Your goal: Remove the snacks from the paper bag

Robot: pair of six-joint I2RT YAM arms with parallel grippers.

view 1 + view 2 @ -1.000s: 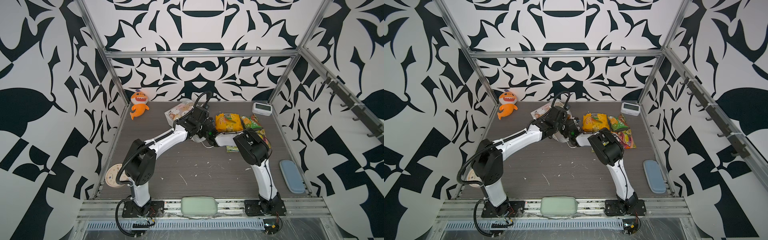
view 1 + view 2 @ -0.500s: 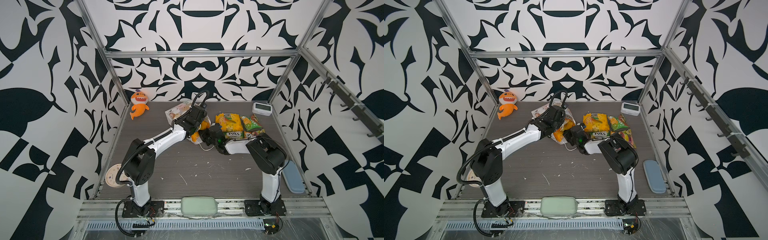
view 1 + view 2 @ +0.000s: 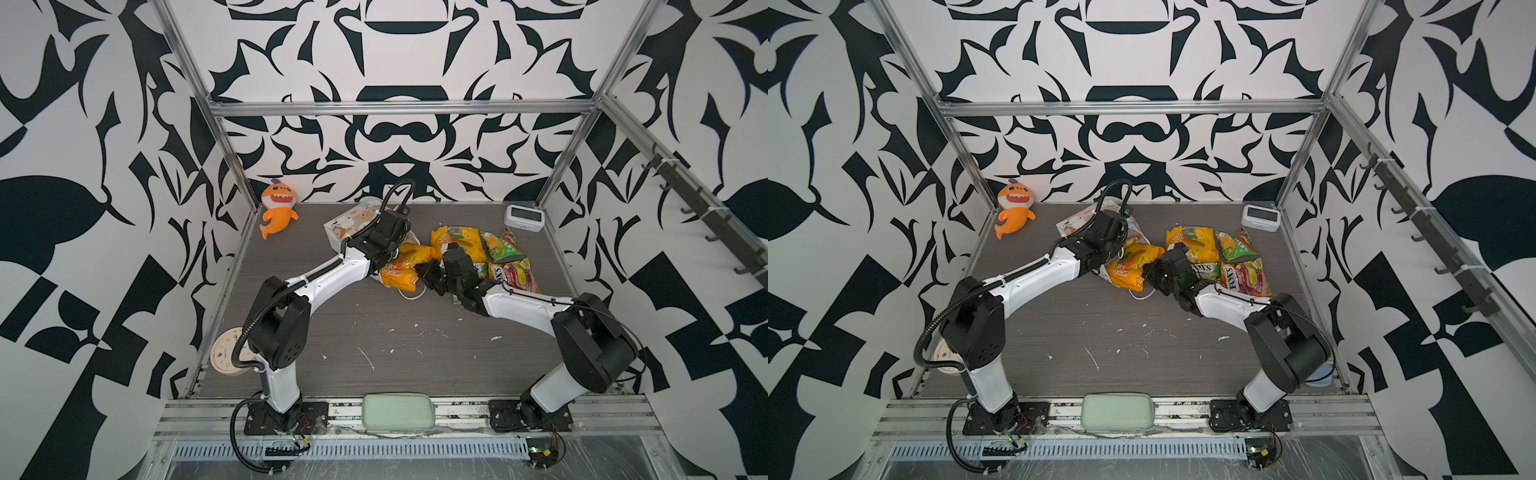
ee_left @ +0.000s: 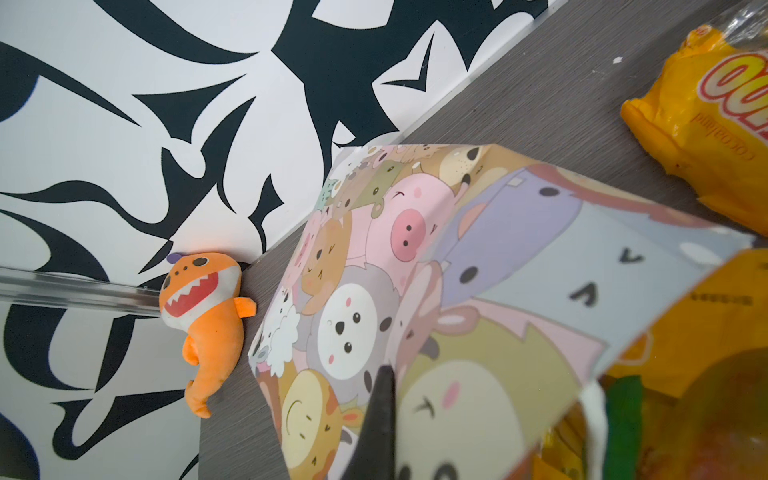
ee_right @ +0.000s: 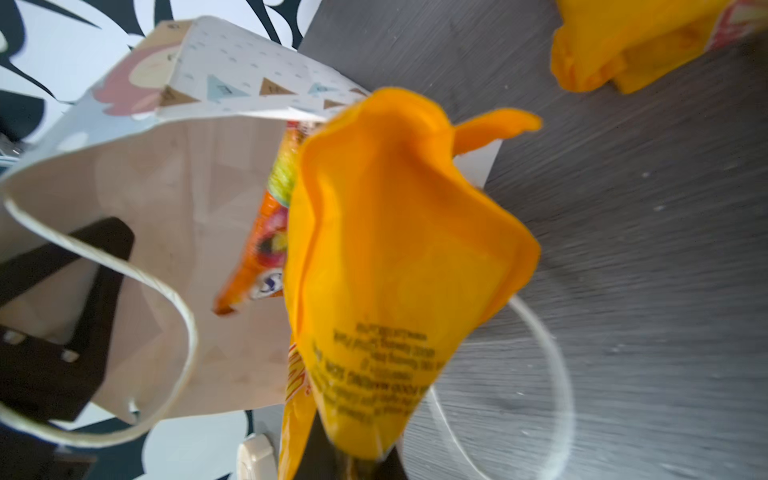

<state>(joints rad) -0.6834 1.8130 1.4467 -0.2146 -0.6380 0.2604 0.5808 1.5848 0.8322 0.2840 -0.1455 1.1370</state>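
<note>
The left gripper [image 4: 382,399], fingers closed, is pinching the paper bag [image 4: 374,270] by its wall; the right gripper [image 5: 359,461], likewise closed, is gripping a yellow packet [image 5: 395,249] at its mouth.

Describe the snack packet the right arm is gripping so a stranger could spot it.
Find the white cartoon-animal paper gift bag near the back wall. At its open mouth sits a glossy yellow-orange plastic packet, pinched by the right end effector. Its yellow twin lies flat further right; only this one is gripped.
</note>
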